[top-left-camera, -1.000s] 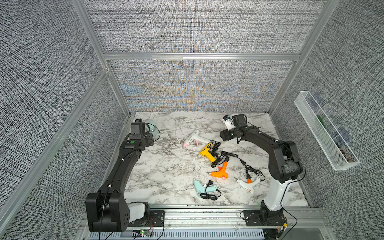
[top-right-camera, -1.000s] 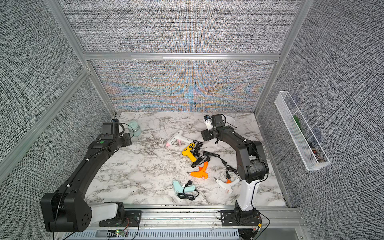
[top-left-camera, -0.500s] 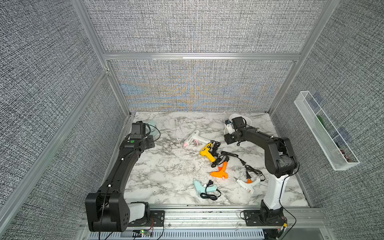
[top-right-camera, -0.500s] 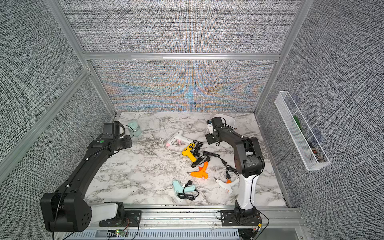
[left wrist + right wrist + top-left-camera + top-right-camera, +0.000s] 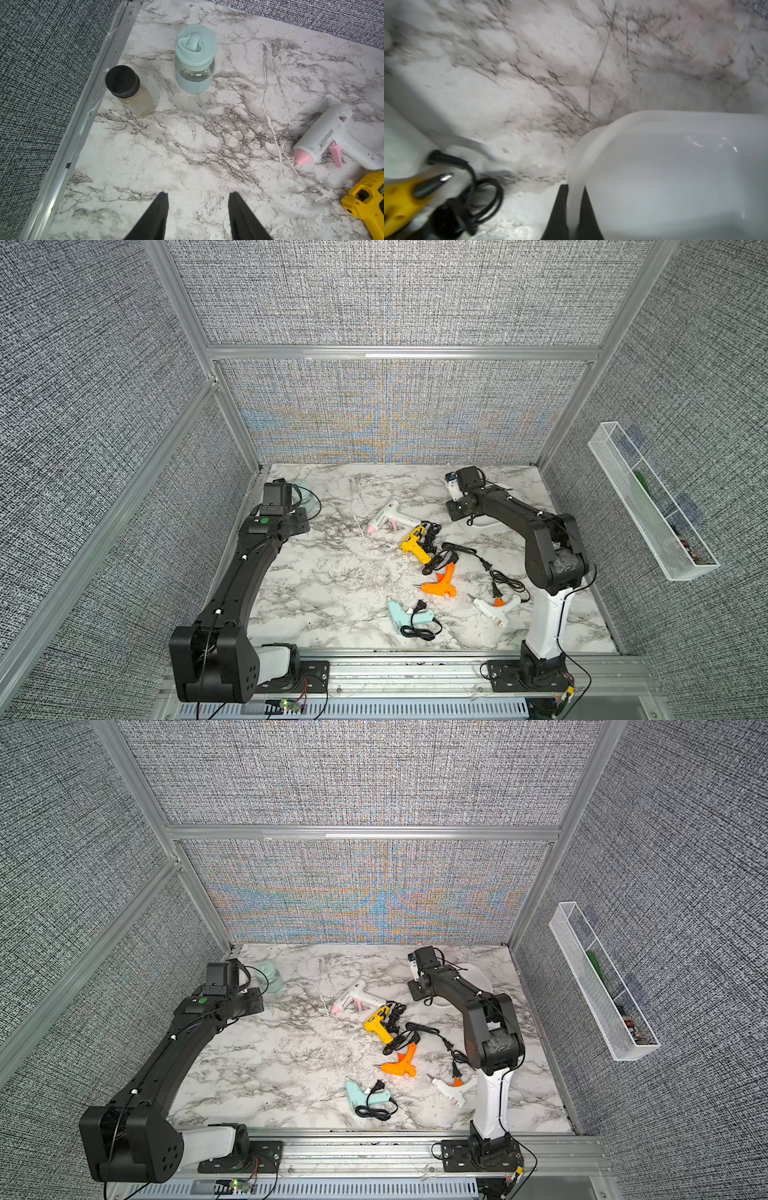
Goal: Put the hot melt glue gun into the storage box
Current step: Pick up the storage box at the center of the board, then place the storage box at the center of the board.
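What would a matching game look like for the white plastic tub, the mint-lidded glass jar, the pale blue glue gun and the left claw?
Things:
1. white smooth plastic storage box
2. glass jar with mint-green lid
3. pale blue glue gun
4. left claw

States:
A. open, holding nothing
B. lying flat on the marble table
C. rim pinched by the shut right claw
D. upright beside the black-capped bottle

Pairs: 1-C, 2-D, 3-B, 4-A

**Plastic, marble print, woven cloth**

Smooth, glossy, milky-white plastic for the storage box (image 5: 675,166). Matt white plastic on the white glue gun (image 5: 332,133), ribbed yellow plastic on the yellow glue gun (image 5: 367,207). Marble-patterned tabletop (image 5: 187,145), smooth, scratched. Coarse woven cloth on the walls (image 5: 395,294), brushed metal on the frame rails (image 5: 399,353), white wire mesh for the tray (image 5: 631,506).
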`<state>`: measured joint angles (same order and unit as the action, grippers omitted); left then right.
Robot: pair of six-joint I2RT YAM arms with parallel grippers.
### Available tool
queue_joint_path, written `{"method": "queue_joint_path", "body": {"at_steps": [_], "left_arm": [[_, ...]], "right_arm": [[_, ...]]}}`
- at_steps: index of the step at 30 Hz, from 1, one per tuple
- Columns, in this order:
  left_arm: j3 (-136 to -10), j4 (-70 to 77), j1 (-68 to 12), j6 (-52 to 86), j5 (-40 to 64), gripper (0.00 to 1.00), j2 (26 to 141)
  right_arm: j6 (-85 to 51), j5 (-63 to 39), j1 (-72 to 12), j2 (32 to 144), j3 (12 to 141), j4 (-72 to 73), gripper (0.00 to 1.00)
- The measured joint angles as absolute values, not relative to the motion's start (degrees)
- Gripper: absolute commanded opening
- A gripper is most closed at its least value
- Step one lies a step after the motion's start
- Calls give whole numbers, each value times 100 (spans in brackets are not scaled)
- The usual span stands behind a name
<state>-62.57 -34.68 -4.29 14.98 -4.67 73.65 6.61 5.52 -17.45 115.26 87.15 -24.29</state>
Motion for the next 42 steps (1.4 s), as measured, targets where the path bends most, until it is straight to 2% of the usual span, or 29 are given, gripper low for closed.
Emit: {"method": "queue_joint_path", "body": {"at_steps": [8,11,18,27,32,42], "left_arm": [[-6423,-3754,-436,1538,-661,47,7061],[-6407,-3850,-436,1658,-1022,46,6869],[-6276,-4150,-427,2008,-2189,45,6281],[-6372,-4604,-384,2322,-3009,44,5937],[-6372,-4729,-342,2418,-3142,44,5854],[-6541,-4893,-327,2445,-3179,43,5739]], "right_arm": [[226,1199,-2836,11531,10228,-3251,0],[-62,1337,-3374,11611,10868,-3564,0],[-666,1619,-5183,12339,12366,-4541,0],[-2158,2060,-6777,12820,12945,-5002,0],[-2899,1988,-7190,13353,13126,-5065,0],[-3457,1791,-7078,14188,13334,-4893,0]]}}
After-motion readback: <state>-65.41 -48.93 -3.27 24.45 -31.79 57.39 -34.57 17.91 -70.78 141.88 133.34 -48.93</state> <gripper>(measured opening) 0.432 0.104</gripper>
